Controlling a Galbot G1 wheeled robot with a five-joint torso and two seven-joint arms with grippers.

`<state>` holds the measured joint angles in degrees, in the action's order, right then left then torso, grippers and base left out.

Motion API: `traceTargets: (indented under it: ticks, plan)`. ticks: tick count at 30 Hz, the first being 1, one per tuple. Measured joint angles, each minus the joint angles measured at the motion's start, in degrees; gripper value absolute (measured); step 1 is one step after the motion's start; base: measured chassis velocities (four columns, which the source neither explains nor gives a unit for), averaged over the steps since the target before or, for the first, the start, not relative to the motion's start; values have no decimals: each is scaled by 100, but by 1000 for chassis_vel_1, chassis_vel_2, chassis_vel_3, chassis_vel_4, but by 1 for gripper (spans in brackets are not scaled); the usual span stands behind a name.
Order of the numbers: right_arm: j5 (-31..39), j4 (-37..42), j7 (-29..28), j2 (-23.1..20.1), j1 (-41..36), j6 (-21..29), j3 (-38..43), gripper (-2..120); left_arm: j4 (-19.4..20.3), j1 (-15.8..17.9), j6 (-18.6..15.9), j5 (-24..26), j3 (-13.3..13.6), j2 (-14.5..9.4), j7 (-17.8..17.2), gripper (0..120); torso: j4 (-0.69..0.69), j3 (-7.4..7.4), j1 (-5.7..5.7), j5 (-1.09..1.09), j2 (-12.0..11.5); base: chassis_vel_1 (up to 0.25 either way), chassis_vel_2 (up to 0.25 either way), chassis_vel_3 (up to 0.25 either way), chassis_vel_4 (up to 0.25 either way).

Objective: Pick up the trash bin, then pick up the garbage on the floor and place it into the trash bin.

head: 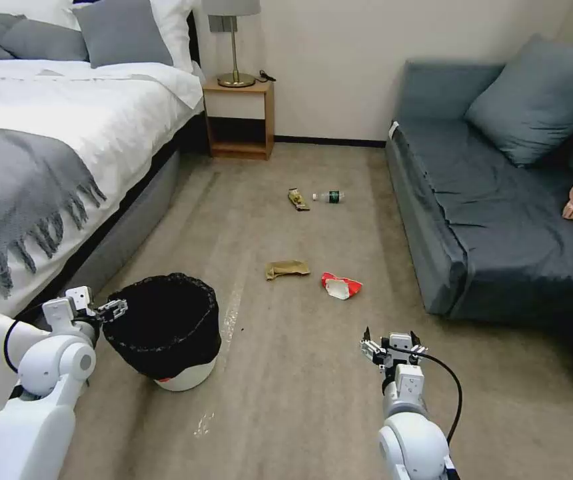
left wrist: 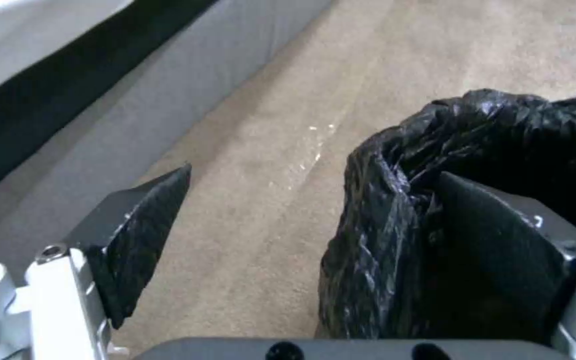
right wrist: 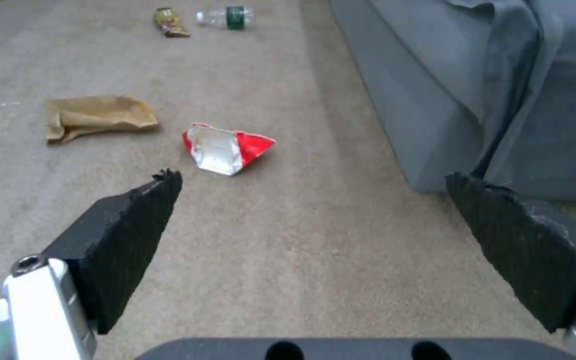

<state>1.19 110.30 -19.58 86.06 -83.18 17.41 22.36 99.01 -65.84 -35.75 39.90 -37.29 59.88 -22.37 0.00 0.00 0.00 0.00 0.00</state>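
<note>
- Left gripper (head: 114,309) sits at the near-left rim of the bin (head: 166,333), fingers spread wide. In the left wrist view one finger (left wrist: 495,250) is inside the black bag (left wrist: 381,225), against the liner; the other (left wrist: 145,220) hangs outside over the carpet (left wrist: 288,150). The rim lies between them, not clamped.
- The bin stands on the floor just beside the bed (head: 46,153).
- Paper bag (head: 286,269) and carton (head: 340,285) lie on the carpet ahead, between the two grippers.
- Wrapper (head: 298,199) and bottle (head: 328,197) lie farther off, side by side.
- Right gripper (head: 393,348) hovers wide open and empty, with the carton a little ahead of it, near the sofa (head: 500,200).
</note>
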Motion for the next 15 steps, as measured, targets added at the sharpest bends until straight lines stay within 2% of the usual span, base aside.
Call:
traceTargets:
  ticks: [3,8,15]
  plan:
    - [10,19,0,-1,6,16,7,100,-53,39,-62,51,37,23,-2,99,0,0,0,0,0,0,0,0,0]
    - [39,48,0,-16,11,47,47,100,-155,121,-445,722,91,69,-181,99,0,0,0,0,0,0,0,0,0]
    - [53,63,0,-27,-10,56,86,100,-321,215,-645,897,133,76,-285,99,0,0,0,0,0,0,0,0,0]
